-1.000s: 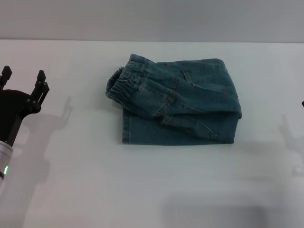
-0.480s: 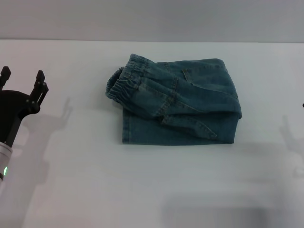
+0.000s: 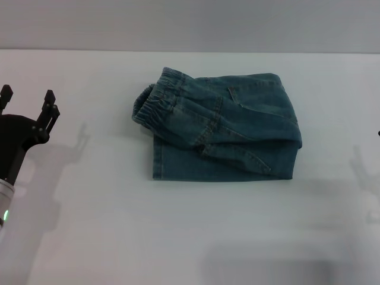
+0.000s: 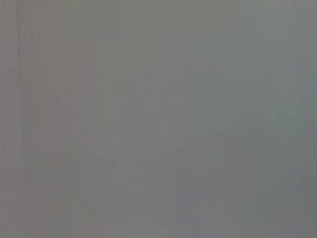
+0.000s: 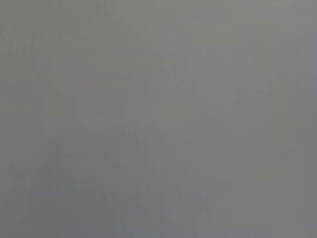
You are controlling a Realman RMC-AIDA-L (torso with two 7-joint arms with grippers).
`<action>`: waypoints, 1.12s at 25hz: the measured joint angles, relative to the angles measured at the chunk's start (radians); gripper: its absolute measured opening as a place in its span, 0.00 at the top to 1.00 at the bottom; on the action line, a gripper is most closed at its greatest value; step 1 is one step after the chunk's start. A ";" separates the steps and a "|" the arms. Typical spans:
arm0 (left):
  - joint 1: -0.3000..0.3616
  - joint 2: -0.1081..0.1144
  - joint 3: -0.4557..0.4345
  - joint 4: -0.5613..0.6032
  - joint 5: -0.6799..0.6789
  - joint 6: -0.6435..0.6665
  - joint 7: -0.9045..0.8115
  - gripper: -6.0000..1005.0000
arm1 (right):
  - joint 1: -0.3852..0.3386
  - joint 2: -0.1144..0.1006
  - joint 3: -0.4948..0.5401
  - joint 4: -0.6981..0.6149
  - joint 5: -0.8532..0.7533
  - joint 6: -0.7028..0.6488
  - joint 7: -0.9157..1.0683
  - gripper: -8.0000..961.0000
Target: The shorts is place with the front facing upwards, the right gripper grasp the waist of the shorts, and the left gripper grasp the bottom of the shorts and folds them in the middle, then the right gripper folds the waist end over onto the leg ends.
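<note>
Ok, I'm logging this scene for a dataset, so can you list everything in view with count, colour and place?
shorts: one, blue denim, folded into a compact stack at the middle of the table, nothing touching it.
waist of the shorts: one, puckered elastic band, on top at the stack's left end.
table: one, white, fills the head view.
wall: grey, behind the table.
left hand: one, black, open, at the table's left edge, apart from the shorts.
right hand: only a sliver at the right edge.

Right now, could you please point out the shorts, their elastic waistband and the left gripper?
shorts (image 3: 249, 122): head view, on the folded upper denim layer.
waist of the shorts (image 3: 155, 104): head view, on the puckered elastic band.
left gripper (image 3: 27, 102): head view, midway between its raised fingertips.
</note>
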 joint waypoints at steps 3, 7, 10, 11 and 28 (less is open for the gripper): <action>0.000 0.001 -0.001 0.000 0.000 0.000 0.000 0.22 | 0.004 0.000 -0.010 0.000 -0.001 0.000 0.000 0.16; 0.005 0.001 0.007 0.004 -0.001 -0.002 0.000 0.22 | 0.000 -0.002 -0.026 0.000 -0.001 -0.006 0.001 0.16; 0.005 0.001 0.009 0.005 -0.001 -0.002 0.000 0.22 | 0.001 -0.002 -0.026 -0.002 -0.001 -0.006 0.001 0.16; 0.009 0.000 0.012 0.005 -0.001 0.000 -0.001 0.22 | 0.001 -0.002 -0.026 -0.003 -0.001 -0.006 0.001 0.16; 0.000 0.000 0.021 0.006 -0.002 -0.007 -0.003 0.22 | -0.015 0.000 -0.026 0.000 -0.001 -0.017 0.001 0.16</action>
